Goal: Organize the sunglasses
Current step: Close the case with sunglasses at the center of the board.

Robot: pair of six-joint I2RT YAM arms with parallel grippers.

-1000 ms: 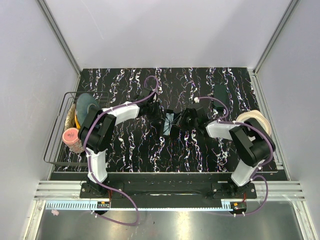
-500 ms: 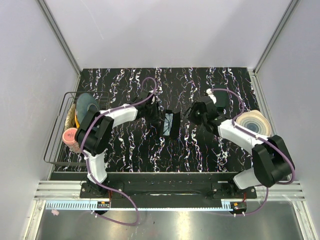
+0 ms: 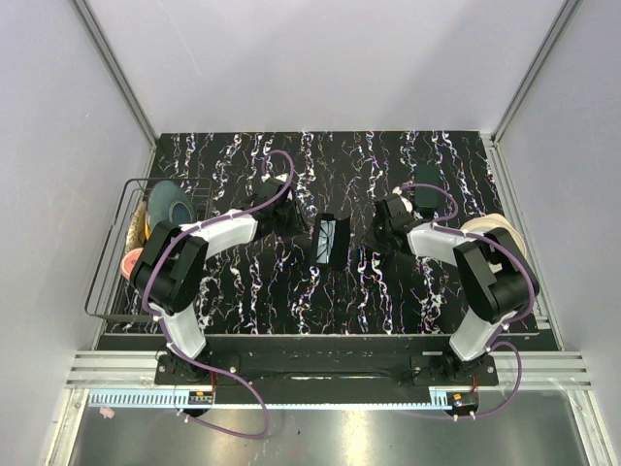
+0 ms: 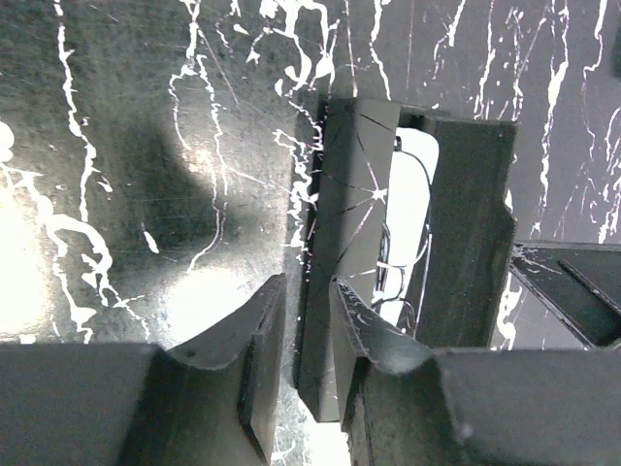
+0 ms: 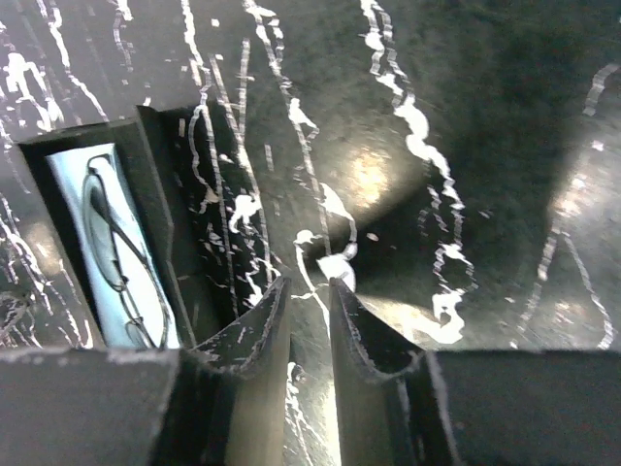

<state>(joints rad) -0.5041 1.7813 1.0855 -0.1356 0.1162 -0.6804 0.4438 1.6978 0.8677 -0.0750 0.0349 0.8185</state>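
Just changed: left claw (image 3: 279,216) has backed left off the black sunglasses case (image 3: 330,240). Right claw (image 3: 384,224) has pulled right, off the case side it was against a second ago. Case itself has not shifted.
Meaning: reads as a release by both arms. Sunglasses (image 4: 406,243) sit inside on the pale lining and the case is open, so closing it is probably what's left.
Left claw: narrow, fingers nearly together, holding nothing.
Right claw: same, narrow and empty.
Case vs left claw: just to its right, left wall lined up with the finger gap; top view shows them apart.
Case vs right claw: to its left, a strip of bare counter (image 3: 417,291) between.
Location: mid-counter, between both claws.
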